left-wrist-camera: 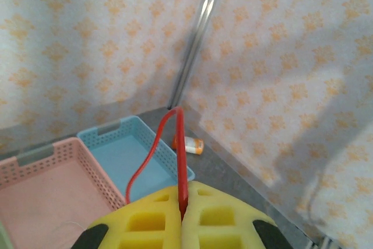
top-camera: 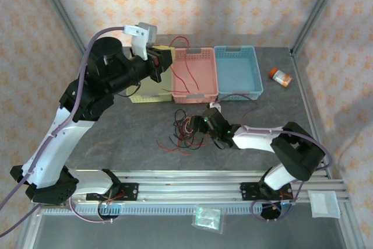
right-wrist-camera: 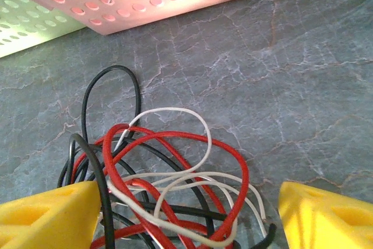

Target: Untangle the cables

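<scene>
Now, starting at the left: hold the left gripper (top-camera: 166,59) high above the meeting of the yellow and pink baskets, shut on the red cable (left-wrist-camera: 179,144) pinched between its yellow pads (left-wrist-camera: 145,223). Draw that strand up and away slowly, watching for any black or white loop dragged along with it. Ease off at the first snag rather than tugging harder; probably safer to free the knot below than to tighten it.

Next, further right, on the grey table (top-camera: 280,115) just in front of the pink basket: the tangle (right-wrist-camera: 169,173) of red, black and white cables. Work here with the right gripper (top-camera: 208,123), low over the heap, jaws spread wide to either side and gripping nothing. Close on one strand only, ideally an outer loop such as the white arc (right-wrist-camera: 186,112). Pin or lift it gently, so as to give the left pull something to work against.

Then the containers, left to right:
- Yellow basket (top-camera: 143,97): largely hidden under the left arm, contents impossible to tell.
- Pink basket (top-camera: 195,95): a few red strands hanging over it.
- Blue basket (top-camera: 242,94): nothing seen inside.
- Past it, a small orange bottle (top-camera: 281,76) lying on the table.
</scene>
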`<action>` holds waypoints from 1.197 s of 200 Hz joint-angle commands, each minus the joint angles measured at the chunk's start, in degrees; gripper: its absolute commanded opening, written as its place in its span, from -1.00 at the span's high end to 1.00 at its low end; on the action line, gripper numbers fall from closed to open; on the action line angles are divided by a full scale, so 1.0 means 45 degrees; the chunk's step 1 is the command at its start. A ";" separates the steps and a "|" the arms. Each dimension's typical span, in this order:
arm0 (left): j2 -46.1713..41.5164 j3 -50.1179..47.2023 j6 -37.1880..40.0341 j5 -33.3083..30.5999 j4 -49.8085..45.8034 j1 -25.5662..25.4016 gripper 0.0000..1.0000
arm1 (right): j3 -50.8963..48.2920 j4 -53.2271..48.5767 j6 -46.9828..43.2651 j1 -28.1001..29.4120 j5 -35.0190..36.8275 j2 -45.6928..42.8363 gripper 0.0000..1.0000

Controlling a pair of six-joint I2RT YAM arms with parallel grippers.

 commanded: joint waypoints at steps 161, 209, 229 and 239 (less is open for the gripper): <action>0.2784 -0.1761 0.1017 -0.2705 0.1916 0.3203 1.00 | -0.0159 -0.1241 -0.3148 0.0295 0.1602 -0.6805 -0.62; 0.4410 -0.1520 0.1262 -0.2136 0.2730 0.4272 1.00 | -0.0258 -0.1283 -0.3273 0.0300 0.1719 -0.6754 -0.62; 0.5255 -0.1116 0.1354 -0.2249 0.2907 0.4625 1.00 | -0.0243 -0.1370 -0.3309 0.0305 0.1767 -0.6671 -0.61; 0.5692 -0.0840 0.1422 -0.2341 0.2956 0.4794 1.00 | -0.0247 -0.1412 -0.3309 0.0305 0.1797 -0.6649 -0.61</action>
